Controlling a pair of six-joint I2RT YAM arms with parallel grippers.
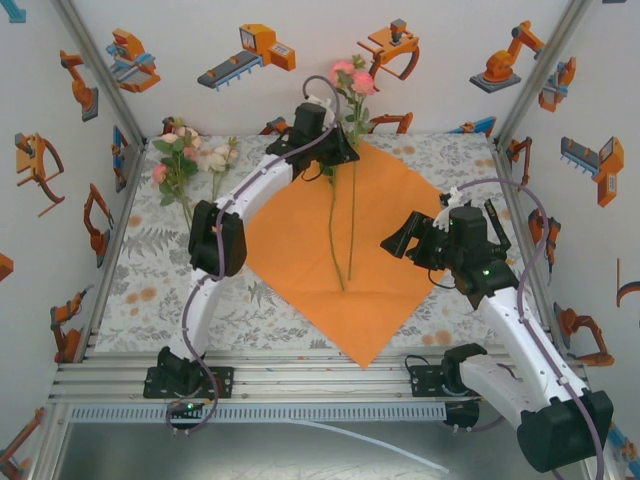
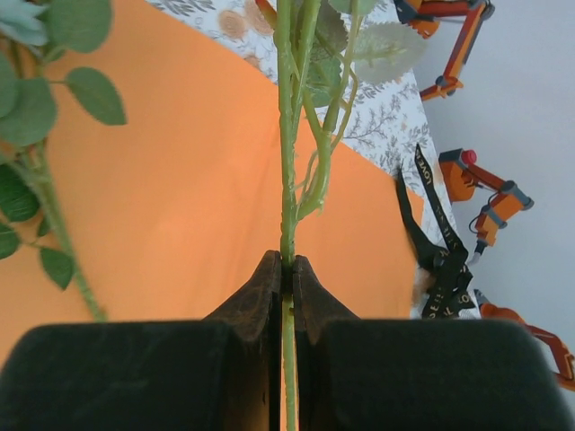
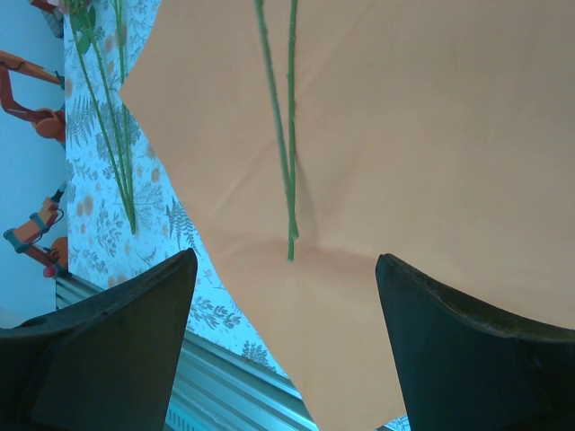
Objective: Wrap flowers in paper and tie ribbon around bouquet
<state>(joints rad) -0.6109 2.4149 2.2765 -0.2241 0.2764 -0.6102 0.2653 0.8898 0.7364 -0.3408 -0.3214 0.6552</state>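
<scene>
paper (image 1: pixel 290 250): mid-table (image 1: pixel 150 290), corners toward near and far edges
flowers (image 1: pixel 355 80): over paper, stems toward near corner
other bunch (image 1: pixel 185 160): left of paper, far side
ribbon (image 2: pixel 447 274): on table, beside paper's edge

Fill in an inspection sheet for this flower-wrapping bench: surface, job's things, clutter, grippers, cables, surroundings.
Surface: tablecloth, grey-and-orange floral print, flat.
Job's things: paper spread flat, nothing wrapped; two flower stems over it; second bunch on the cloth, far left; ribbon at the paper's edge, untied.
Clutter: nothing seen.
Grippers: left gripper shut on one stem; right gripper open above the paper.
Cables: grey-purple cables run along both arms.
Surroundings: white walls with orange robot stickers.
</scene>
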